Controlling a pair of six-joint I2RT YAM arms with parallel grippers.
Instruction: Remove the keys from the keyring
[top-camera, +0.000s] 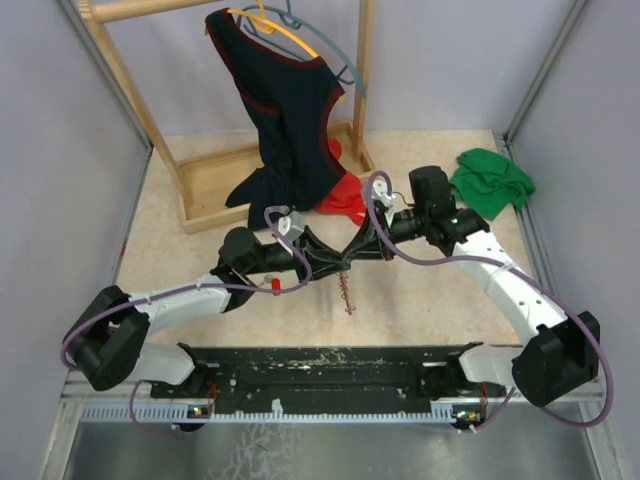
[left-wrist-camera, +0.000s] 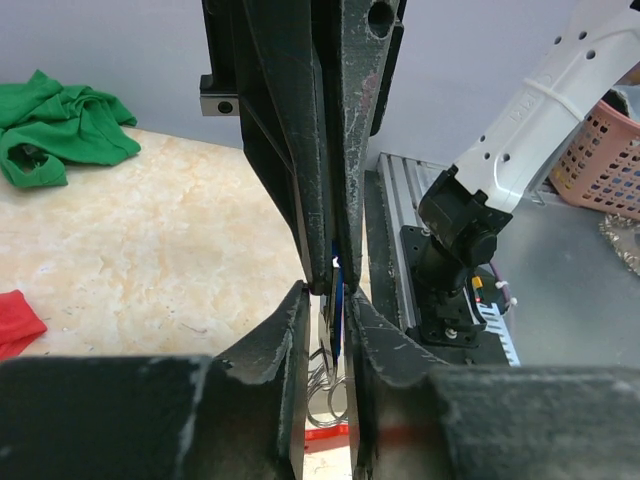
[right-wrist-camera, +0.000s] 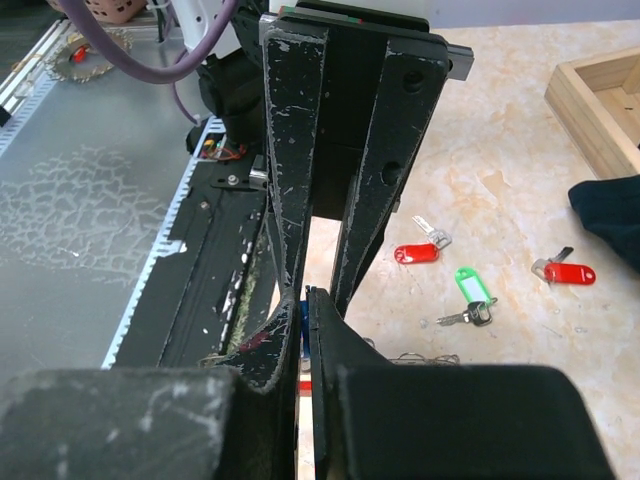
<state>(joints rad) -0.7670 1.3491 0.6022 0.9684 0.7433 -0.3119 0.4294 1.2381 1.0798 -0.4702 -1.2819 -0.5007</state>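
My left gripper and right gripper meet tip to tip above the table's middle. In the left wrist view the left gripper is nearly shut on the blue key, with the keyring's metal rings and a red strip below it. The right gripper is shut on the blue key, which also shows in the left wrist view. The keyring's chain hangs below the jaws. Loose on the table lie a red key, a green key and another red key.
A wooden rack with a dark garment on a hanger stands at the back left. A red cloth lies by its foot. A green cloth lies at the back right. A pink basket stands off the table.
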